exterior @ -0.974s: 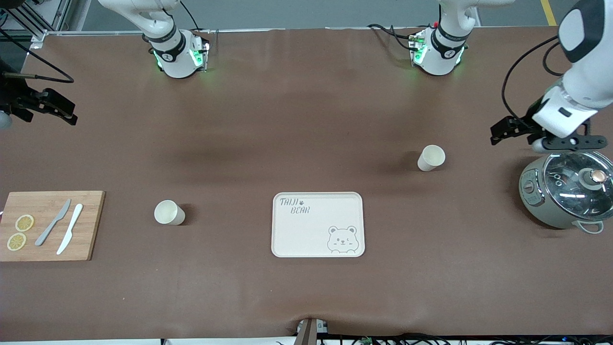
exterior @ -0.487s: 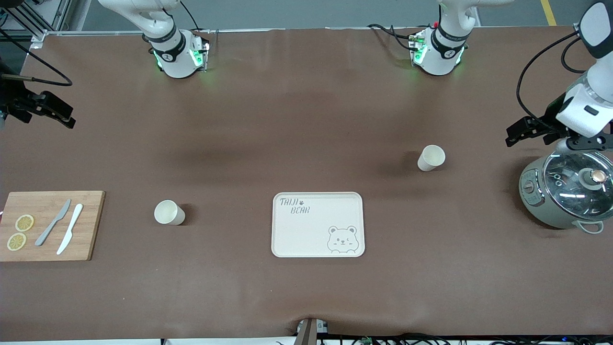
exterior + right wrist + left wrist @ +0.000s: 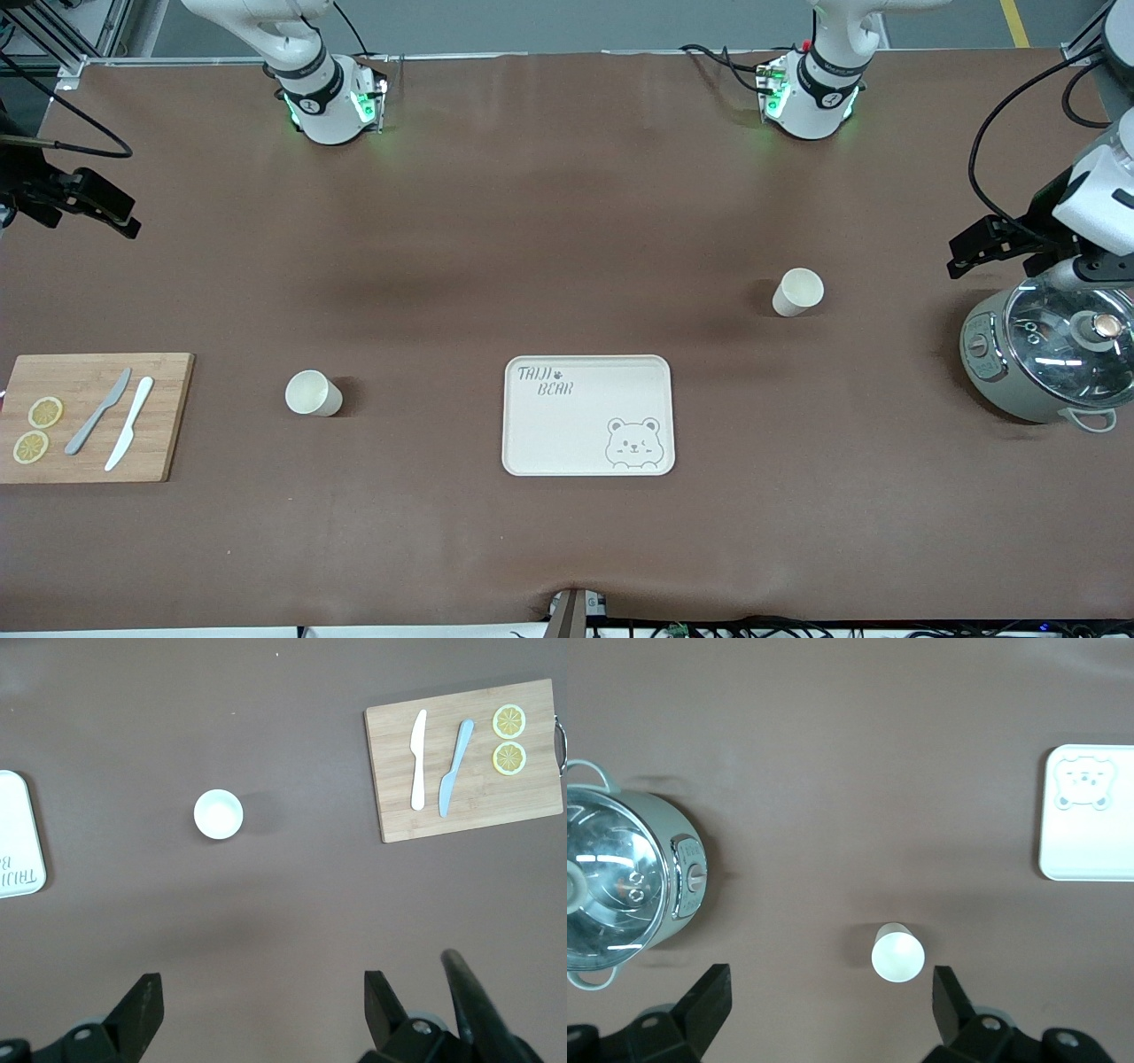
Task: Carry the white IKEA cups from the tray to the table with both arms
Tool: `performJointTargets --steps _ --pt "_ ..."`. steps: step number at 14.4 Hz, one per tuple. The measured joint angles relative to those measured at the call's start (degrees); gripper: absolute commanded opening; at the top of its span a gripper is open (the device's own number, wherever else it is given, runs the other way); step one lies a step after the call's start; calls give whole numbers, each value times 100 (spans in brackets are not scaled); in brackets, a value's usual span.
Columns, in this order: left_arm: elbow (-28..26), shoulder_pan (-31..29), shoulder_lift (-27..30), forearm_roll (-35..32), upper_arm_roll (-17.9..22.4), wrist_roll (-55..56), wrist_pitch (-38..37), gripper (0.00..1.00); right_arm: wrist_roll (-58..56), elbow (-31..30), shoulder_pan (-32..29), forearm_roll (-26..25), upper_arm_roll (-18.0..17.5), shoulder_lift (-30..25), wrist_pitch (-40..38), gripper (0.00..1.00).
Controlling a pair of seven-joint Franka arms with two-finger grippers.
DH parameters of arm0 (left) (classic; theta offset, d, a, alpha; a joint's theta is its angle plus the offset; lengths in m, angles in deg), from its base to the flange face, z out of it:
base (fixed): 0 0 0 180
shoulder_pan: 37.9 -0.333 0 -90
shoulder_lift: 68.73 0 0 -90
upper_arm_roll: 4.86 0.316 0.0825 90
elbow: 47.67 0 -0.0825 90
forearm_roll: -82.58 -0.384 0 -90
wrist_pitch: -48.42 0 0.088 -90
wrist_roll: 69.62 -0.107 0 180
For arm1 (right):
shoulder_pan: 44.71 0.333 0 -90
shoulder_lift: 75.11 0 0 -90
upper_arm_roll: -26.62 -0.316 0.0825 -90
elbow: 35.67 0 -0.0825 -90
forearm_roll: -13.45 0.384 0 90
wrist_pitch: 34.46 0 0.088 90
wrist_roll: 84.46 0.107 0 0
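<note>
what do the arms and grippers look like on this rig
Both arms are glossy white and jointed, with black joint caps, green lights glowing at their bases and black cables trailing off them. The left gripper and right gripper are matte black, each with two flat fingers on a black mount.

Brown table [image 3: 567,221]; on it two cups [image 3: 313,393] [image 3: 797,291]; tray [image 3: 587,415]; cutting board [image 3: 93,416]; pot [image 3: 1045,362]

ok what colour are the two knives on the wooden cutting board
One grey knife and one white knife, clearest in the front view.
</note>
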Motion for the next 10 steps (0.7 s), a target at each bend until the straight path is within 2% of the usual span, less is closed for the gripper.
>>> performJointTargets --steps 3,10 --pt "808 28 -541 0 -67 0 -447 100 18 1 0 10 -1 0 60 100" --pt "1068 302 -680 0 -68 0 -532 100 79 3 8 6 -2 3 83 100"
